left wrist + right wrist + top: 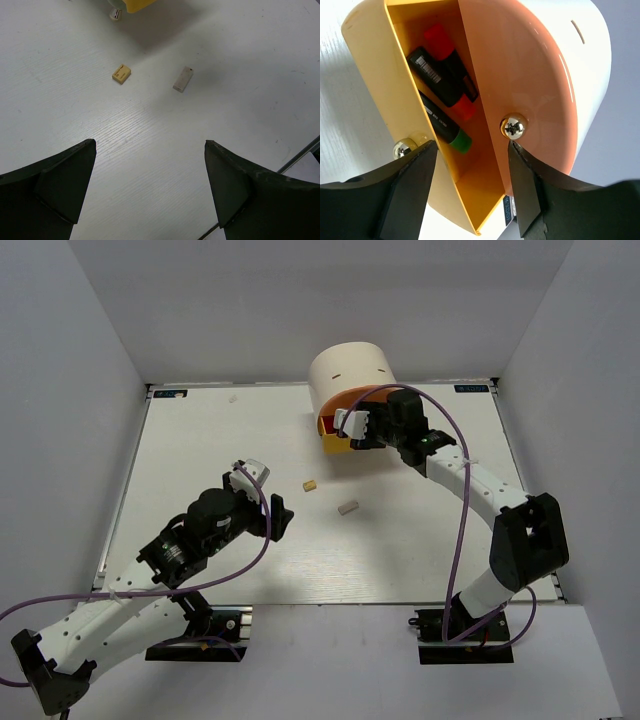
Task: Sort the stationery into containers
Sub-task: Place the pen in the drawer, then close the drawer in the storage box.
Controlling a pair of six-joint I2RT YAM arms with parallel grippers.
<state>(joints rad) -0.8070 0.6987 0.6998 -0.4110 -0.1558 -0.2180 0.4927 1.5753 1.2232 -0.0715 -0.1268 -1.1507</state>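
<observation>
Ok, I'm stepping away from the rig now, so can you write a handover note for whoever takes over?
Left gripper: jaws open, empty, over the table.
Right gripper: jaws open, at the open yellow drawer.
Done: three highlighters lie in that drawer.
Left to do: tan eraser and grey eraser lie on the table, not yet sorted; no pens in view.

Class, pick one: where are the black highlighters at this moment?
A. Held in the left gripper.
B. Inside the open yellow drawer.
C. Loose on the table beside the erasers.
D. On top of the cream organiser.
B: the right wrist view shows the highlighters lying inside the swung-out yellow drawer; on the table lie the tan eraser and the grey eraser, no highlighter.
</observation>
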